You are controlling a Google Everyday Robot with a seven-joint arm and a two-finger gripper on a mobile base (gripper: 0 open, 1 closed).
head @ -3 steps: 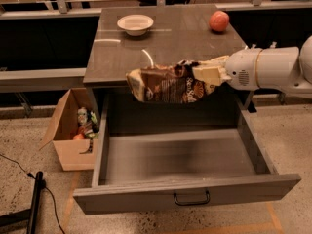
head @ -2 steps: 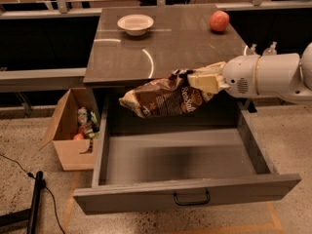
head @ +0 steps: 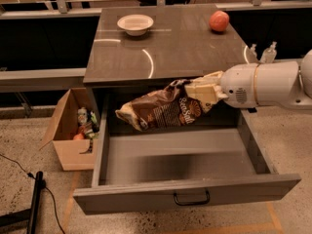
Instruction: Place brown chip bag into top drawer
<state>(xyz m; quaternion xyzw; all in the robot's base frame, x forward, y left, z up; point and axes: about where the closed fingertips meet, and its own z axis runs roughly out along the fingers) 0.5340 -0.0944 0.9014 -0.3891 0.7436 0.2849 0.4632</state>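
Jaws opening at the right end of the brown chip bag (head: pixel 158 113), cream fingers (head: pixel 201 90) still at the crumpled foil, so the gripper (head: pixel 204 92) is letting go of it. The gripper sits just below the front edge of the desk (head: pixel 165 52), right of centre, above the rear part of the open top drawer (head: pixel 146 201). The white arm (head: pixel 268 84) reaches in from the right edge, roughly level. The bag sticks out leftward from the gripper and slopes down a bit; dark brown middle with white print faces the camera, tan left tip is the lowest point. The bag is in the air over the back of the drawer; cannot tell if the low tip touches the drawer's back wall. The drawer is pulled well out toward the camera, grey floor and side walls visible, flat grey front nearest, with a small dark handle (head: pixel 191 198) near its middle. On the desk, a white bowl (head: pixel 135 23) is at back left and a red-orange round fruit (head: pixel 219 20) at back right, well apart from each other and from the gripper. Two small clear bottles (head: pixel 269 51) stand behind the arm at right. A brown cardboard box (head: pixel 68 147) sits on the floor just left of the drawer, open, with mixed items inside. A black pole (head: pixel 35 199) with a cable is at lower left on the speckled floor.
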